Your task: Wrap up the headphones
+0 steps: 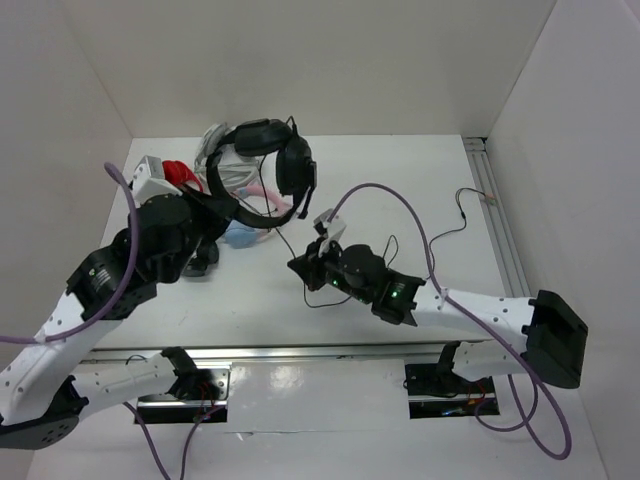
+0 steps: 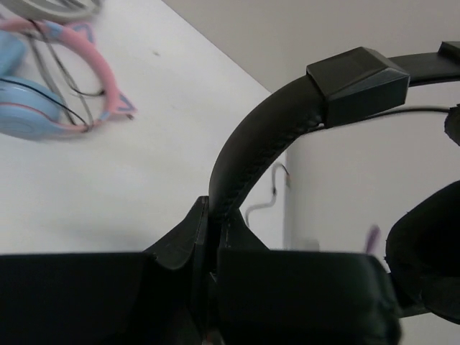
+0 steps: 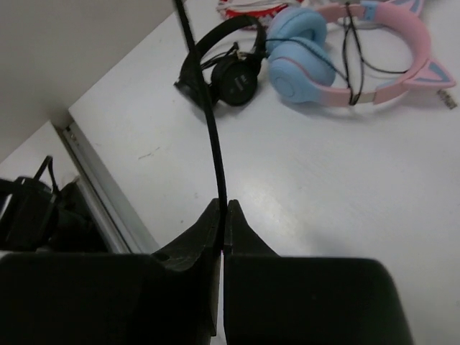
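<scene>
The large black headphones (image 1: 268,165) hang above the table at the back left. My left gripper (image 1: 232,208) is shut on their wide band (image 2: 259,136); in the left wrist view the band rises out of the closed jaws (image 2: 214,215) and one padded ear cup (image 2: 431,251) is at the right. Their thin black cable (image 3: 213,129) runs taut down to my right gripper (image 1: 300,266), which is shut on it (image 3: 223,208) well above the table. More cable lies slack on the table (image 1: 440,232) towards the right.
The pink-and-blue pair (image 3: 345,65) and a smaller black pair (image 3: 230,72) lie on the table under and left of the held headphones. Red (image 1: 180,175) and grey (image 1: 222,160) pairs sit at the back left. A metal rail (image 1: 500,230) runs along the right edge, with white walls around.
</scene>
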{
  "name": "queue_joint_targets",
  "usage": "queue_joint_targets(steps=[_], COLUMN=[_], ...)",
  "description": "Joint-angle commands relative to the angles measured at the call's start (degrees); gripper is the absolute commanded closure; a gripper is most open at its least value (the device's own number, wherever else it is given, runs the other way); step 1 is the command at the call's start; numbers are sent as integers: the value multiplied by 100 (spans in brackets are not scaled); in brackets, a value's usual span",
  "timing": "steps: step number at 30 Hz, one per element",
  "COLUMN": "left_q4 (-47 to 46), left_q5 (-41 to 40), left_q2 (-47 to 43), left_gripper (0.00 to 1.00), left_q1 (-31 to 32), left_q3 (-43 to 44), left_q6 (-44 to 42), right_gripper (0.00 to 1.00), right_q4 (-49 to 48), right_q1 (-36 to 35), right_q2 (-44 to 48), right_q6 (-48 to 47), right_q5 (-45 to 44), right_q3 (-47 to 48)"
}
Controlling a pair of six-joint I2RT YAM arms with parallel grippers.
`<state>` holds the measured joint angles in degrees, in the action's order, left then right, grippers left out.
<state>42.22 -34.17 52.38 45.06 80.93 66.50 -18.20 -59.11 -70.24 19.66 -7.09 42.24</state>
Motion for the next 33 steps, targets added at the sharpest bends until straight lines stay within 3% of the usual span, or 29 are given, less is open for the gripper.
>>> queue_joint_targets(steps=[1, 11, 14, 21, 24, 29, 33], left_q4=[-532, -469, -469, -407, -259, 822, 1210], left_q5=[-1430, -1961, -1613, -1715, -1873, -2006, -1638], left_q2=[131, 509, 694, 1020, 1300, 1924, 2504], left_gripper=[100, 100, 100, 100, 100, 100, 100], left_q1=[-137, -691, -988, -1192, -1263, -1263, -1263], left_q3=[133, 63, 352, 503, 503, 757, 943], left_q6=[425, -320, -680, -1007, -1166, -981, -1454], right_gripper=[100, 100, 100, 100, 100, 100, 100], right_q4=[545, 1468, 1836, 2056, 2293, 2759, 3172], right_q1=[-696, -1348, -1480, -1664, -1971, -2052, -2052], right_q2=[220, 1266, 1320, 1381, 1443, 1241, 1004], right_q6=[-164, -94, -147, -199, -331, -542, -946], right_q5=[-1203, -1690, -2109, -1655, -1804, -1664, -1953], right_q3=[224, 100, 171, 460, 794, 1620, 2296])
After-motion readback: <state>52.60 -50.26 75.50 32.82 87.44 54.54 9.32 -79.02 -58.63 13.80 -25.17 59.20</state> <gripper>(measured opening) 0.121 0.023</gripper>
